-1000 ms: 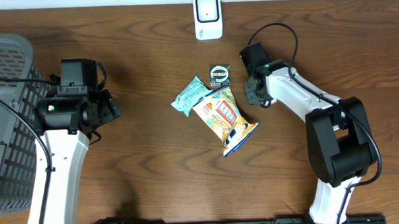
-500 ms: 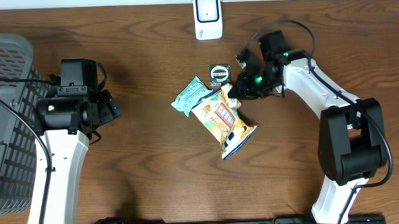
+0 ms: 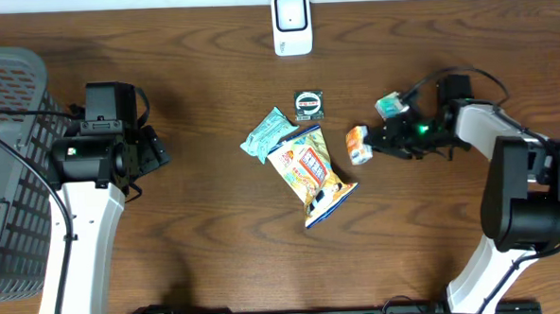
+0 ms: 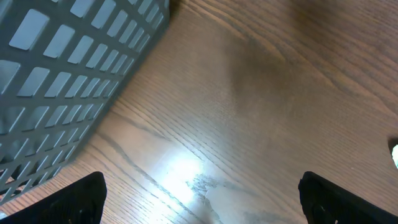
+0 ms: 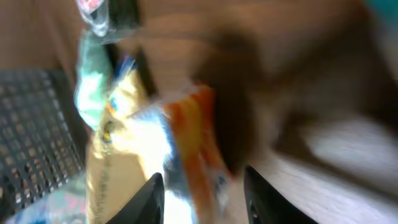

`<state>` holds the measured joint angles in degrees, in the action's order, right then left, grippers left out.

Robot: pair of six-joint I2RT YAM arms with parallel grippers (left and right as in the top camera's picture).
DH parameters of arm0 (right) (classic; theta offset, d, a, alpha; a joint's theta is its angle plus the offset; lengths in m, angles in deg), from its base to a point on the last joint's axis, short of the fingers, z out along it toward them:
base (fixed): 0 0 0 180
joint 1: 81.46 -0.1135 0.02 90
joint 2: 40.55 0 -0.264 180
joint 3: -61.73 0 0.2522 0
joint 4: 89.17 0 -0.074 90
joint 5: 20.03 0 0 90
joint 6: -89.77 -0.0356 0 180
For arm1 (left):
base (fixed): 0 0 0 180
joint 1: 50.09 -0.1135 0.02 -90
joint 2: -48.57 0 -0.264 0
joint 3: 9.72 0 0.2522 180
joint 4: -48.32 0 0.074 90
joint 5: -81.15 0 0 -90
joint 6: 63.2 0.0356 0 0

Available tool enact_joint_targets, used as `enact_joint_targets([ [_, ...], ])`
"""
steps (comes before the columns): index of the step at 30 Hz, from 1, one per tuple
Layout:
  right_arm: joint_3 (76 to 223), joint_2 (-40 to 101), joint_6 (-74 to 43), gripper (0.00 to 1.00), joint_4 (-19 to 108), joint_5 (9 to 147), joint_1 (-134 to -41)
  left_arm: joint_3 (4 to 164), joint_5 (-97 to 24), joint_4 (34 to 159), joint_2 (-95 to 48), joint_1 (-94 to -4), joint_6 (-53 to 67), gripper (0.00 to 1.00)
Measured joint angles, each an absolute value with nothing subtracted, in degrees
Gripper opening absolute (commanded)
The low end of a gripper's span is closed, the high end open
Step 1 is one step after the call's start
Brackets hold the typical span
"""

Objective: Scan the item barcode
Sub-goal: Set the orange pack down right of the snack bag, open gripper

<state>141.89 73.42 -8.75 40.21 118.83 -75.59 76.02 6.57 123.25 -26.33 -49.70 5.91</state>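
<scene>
Wood tabletop (image 3: 218,264), scanner (image 3: 292,24) at far edge

From overhead you get even, fairly bright light and a sharp picture. The wooden table (image 3: 218,245) shows only soft shadows beside the arms, with a dimmer patch by the grey basket (image 3: 5,141) at upper left. A green light glows on the right arm (image 3: 477,125). In the left wrist view a white glare spot sits on the wood, the upper right is shaded, and the fingertips (image 4: 78,196) of the left gripper (image 4: 199,202) are dark, soft silhouettes. Your right wrist view is smeared: the orange packet (image 5: 199,137) is blurred, but the fingers (image 5: 149,196) of the right gripper (image 5: 202,196) are solid dark shapes.
</scene>
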Motion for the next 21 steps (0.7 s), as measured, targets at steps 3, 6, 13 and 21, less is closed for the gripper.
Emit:
enact_joint_targets([
  [3,146.0,73.4,-8.0,0.45,31.5,113.6,-74.2,76.0,6.6,123.3,-26.3,-49.7,5.9,0.98],
  [6,154.1,73.5,-7.0,0.5,21.8,105.7,-74.1,76.0,6.6,123.3,-26.3,-49.7,5.9,0.98],
  [13,165.4,73.4,-5.1,0.69,11.3,95.8,-74.8,76.0,6.6,123.3,-26.3,-49.7,5.9,0.98],
  [21,165.5,73.4,-4.1,0.99,11.8,92.3,-80.5,76.0,6.6,123.3,-26.3,-49.7,5.9,0.98],
])
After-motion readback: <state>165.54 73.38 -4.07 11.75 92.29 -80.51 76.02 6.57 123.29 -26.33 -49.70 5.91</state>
